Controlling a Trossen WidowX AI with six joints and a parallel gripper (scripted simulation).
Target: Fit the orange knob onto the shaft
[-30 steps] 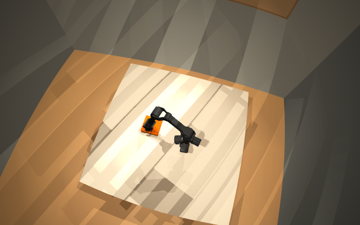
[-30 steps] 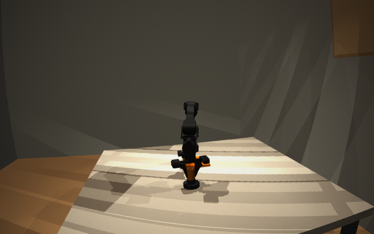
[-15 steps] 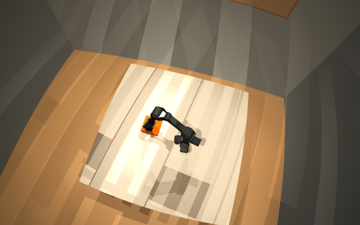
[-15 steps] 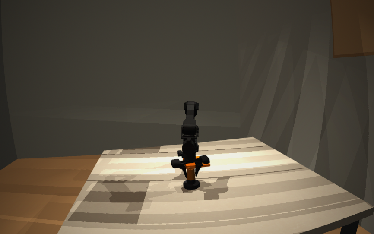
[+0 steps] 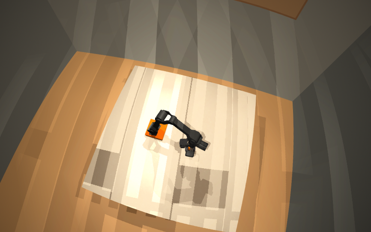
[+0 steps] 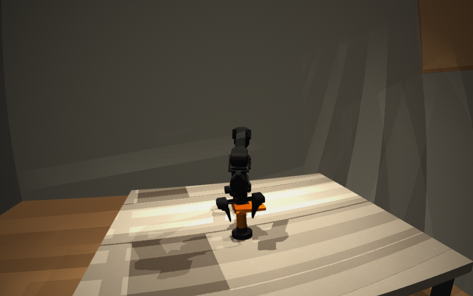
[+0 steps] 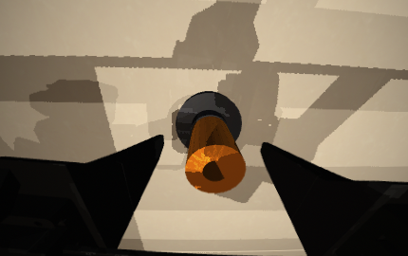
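The orange knob [image 5: 189, 148] [image 6: 241, 221] [image 7: 232, 166] stands upright on the dark round pedestal [image 6: 242, 235] [image 7: 190, 111]. In the exterior view its lower end meets the pedestal's narrow dark collar, with no length of shaft showing between them. In the wrist view its top face shows a dark round-edged hole with a flat side. My gripper [image 6: 241, 219] [image 7: 213, 143] is wide open and empty. Its fingertips stand on either side of the knob, with a gap on each side, at about the height of its upper half. The shaft's flat side cannot be made out.
An orange square plate [image 5: 161, 134] [image 6: 259, 208] lies under the arm's base on the pale table [image 5: 218, 114] [image 6: 313, 244]. The arm reaches from it to above the pedestal. Striped shadows cross the table. A brown panel [image 5: 273, 5] [image 6: 446, 34] shows at the upper right.
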